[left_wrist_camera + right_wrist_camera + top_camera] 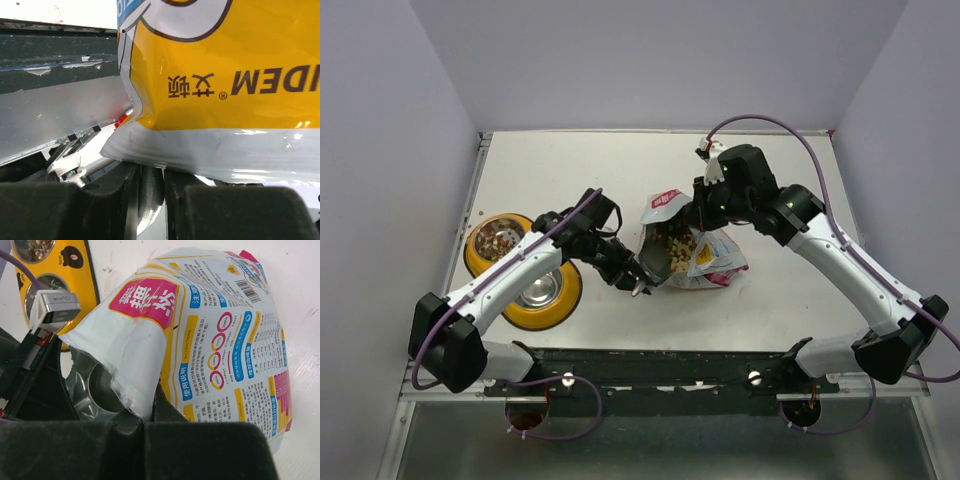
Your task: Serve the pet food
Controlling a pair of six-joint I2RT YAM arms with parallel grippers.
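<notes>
The pet food bag (715, 260) lies mid-table with its mouth open toward the left, and brown kibble (672, 245) shows inside. My right gripper (692, 222) is shut on the bag's upper rim (135, 385) and holds the mouth open. My left gripper (635, 280) is at the mouth, shut on the metal scoop's handle (150, 192). The scoop's cup (102, 390) sits inside the bag. In the left wrist view the yellow bag (225, 75) fills the frame above my fingers. More kibble (500, 238) fills the far bowl of the yellow feeder (472, 255).
The feeder's near steel bowl (542, 288) holds no kibble that I can see. The feeder also shows in the right wrist view (87, 277), just left of the bag. The left arm's camera block (55, 307) is close to the bag mouth. The dark rail (650, 365) runs along the near edge.
</notes>
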